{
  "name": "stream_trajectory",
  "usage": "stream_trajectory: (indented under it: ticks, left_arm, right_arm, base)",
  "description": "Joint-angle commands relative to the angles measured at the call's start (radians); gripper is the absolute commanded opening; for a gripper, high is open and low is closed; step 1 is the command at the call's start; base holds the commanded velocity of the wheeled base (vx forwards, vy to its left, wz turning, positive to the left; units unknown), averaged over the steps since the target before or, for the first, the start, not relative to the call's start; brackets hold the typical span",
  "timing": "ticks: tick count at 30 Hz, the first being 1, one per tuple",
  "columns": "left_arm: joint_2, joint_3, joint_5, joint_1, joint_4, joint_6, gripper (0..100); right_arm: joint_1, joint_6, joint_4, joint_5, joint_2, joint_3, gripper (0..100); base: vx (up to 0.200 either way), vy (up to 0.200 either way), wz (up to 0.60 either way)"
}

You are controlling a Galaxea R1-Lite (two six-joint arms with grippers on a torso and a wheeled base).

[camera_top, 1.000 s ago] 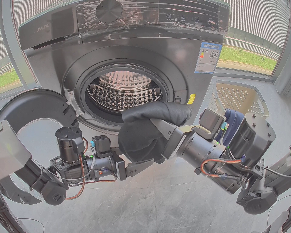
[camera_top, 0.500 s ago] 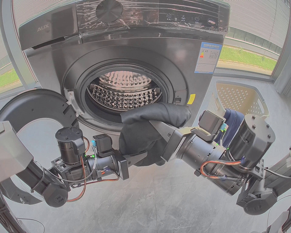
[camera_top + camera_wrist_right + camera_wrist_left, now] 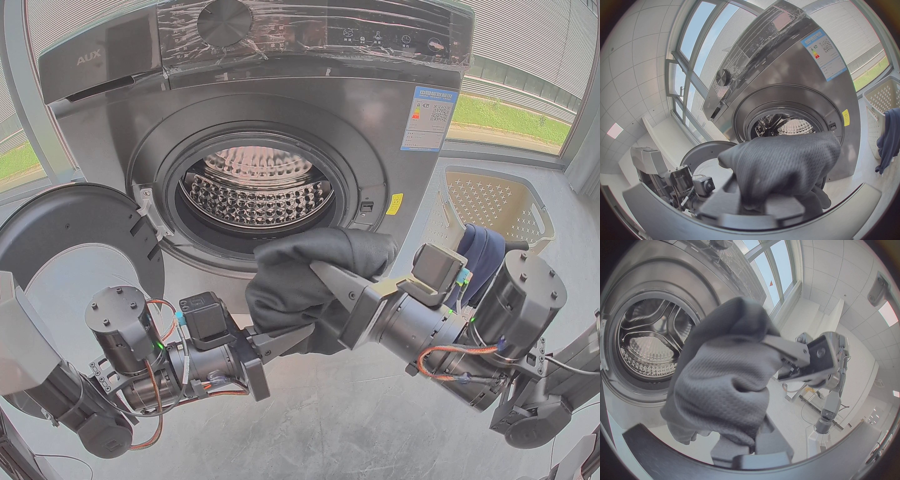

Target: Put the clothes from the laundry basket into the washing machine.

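Your right pincer (image 3: pixel 322 272) clamps the black garment (image 3: pixel 290 287) just in front of the washing machine's (image 3: pixel 262 106) drum opening (image 3: pixel 256 187), low. At the hem, your left pincer (image 3: pixel 299 335): just shut on the cloth. Risk: hanging cloth catches the rim and drops.

The head view looks forward and down, close on the front of the washing machine (image 3: pixel 375 125). Both wrist views sit low and look upward toward it, the left very near, the right from farther back. All three share the drum opening (image 3: pixel 256 187) and the dark garment (image 3: pixel 287 281).
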Motion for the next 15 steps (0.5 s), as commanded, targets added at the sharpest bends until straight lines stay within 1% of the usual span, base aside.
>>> stream_trajectory:
  ticks: [1,3,6,7,8,9,10,12,15]
  left_arm:
    - [-0.037,0.005,0.001,-0.005,-0.022,-0.017,0]
    - [-0.057,-0.004,0.003,0.001,-0.03,-0.039,0]
    - [-0.069,-0.024,0.02,0.006,-0.031,-0.049,0]
    - [-0.07,-0.035,0.043,0.006,-0.031,-0.049,0]
    - [-0.069,-0.056,0.077,0.006,-0.031,-0.052,0]
    - [-0.067,-0.067,0.092,0.007,-0.03,-0.054,0]
    - [-0.067,-0.07,0.095,0.007,-0.031,-0.056,0]
    - [-0.06,-0.109,0.136,0.007,-0.03,-0.065,0]
    - [-0.06,-0.15,0.159,0.009,-0.028,-0.072,0]
  right_arm:
    - [-0.001,-0.002,0.008,0.007,-0.001,0.045,100]
    - [-0.001,-0.011,0.009,0.007,-0.001,0.074,100]
    - [0.001,-0.024,0.009,0.009,-0.003,0.111,100]
    - [0.001,-0.028,0.009,0.011,-0.003,0.125,100]
    - [0.001,-0.037,0.009,0.011,-0.003,0.14,100]
    - [0.001,-0.04,0.008,0.011,-0.003,0.15,100]
    - [0.001,-0.042,0.006,0.011,-0.003,0.15,100]
    - [0.001,-0.053,0.0,0.011,-0.004,0.174,100]
    - [-0.002,-0.063,-0.001,0.012,-0.004,0.2,100]
  base:
    - [0.0,0.0,0.0]
    - [0.0,0.0,0.0]
    - [0.0,0.0,0.0]
    - [0.0,0.0,0.0]
    - [0.0,0.0,0.0]
    - [0.0,0.0,0.0]
    - [0.0,0.0,0.0]
    - [0.0,0.0,0.0]
    - [0.0,0.0,0.0]
